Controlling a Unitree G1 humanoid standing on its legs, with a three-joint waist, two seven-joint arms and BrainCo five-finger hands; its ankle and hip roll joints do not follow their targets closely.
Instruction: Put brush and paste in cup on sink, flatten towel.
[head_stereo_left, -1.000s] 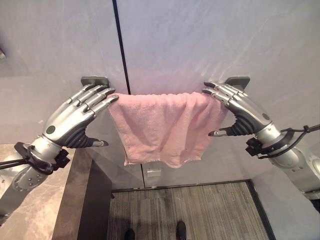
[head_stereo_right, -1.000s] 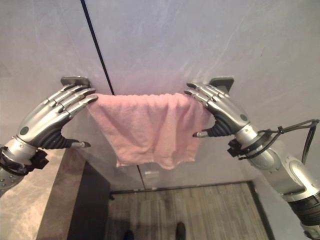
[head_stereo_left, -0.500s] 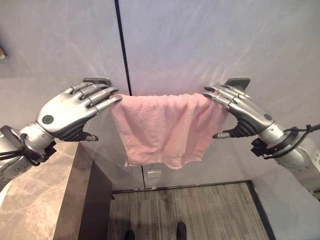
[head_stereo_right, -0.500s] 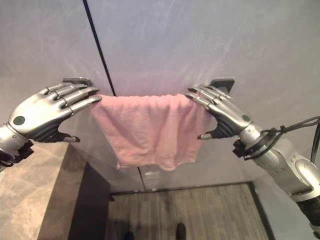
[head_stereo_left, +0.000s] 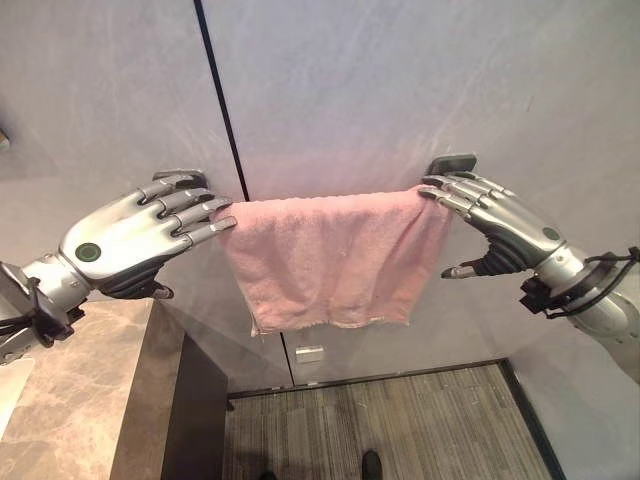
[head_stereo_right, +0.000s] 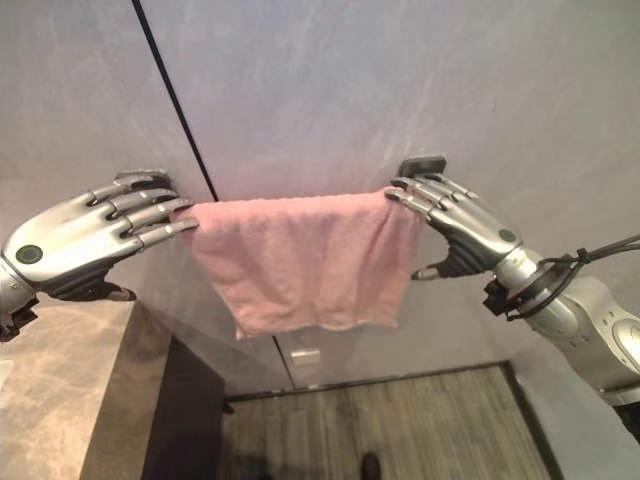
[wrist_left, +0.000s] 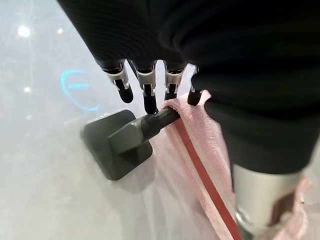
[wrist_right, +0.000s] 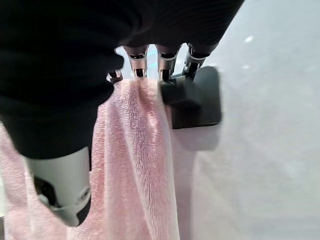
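My pink towel (head_stereo_left: 330, 260) hangs over the rail between 2 wall brackets. My left hand (head_stereo_left: 135, 240) and right hand (head_stereo_left: 500, 225) rest flat-fingered at its top corners, holding nothing. It looks soft and light (floppy too), so I'd grab the top edge.

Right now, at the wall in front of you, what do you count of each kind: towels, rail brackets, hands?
Towels: 1, the pink towel draped over the rail.
Rail brackets: 2, the left bracket and the right bracket.
Hands: 2, the left hand and the right hand, one at each end of the towel.
Total: 5.
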